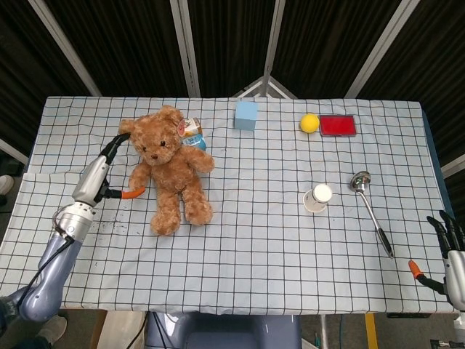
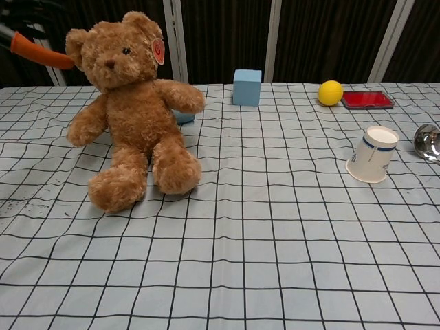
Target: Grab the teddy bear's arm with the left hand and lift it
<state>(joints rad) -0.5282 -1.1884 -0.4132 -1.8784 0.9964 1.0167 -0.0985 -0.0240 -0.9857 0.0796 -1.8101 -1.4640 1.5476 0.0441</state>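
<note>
The brown teddy bear point(image 1: 172, 163) sits on the checked cloth at the left, legs toward me, also in the chest view point(image 2: 134, 117). Its arm point(image 2: 88, 125) on my left side hangs free with nothing around it. My left hand point(image 1: 102, 171) is raised beside and above that arm, fingers spread and holding nothing; its orange thumb point(image 2: 41, 51) shows at the top left of the chest view, level with the bear's head. My right hand point(image 1: 452, 254) hangs off the table's near right corner, fingers apart and empty.
A light blue cube point(image 1: 246, 115), a yellow ball point(image 1: 309, 123) and a red box point(image 1: 337, 125) stand along the far side. A white cup point(image 1: 317, 197) stands upside down at mid right, a metal ladle point(image 1: 369, 207) beside it.
</note>
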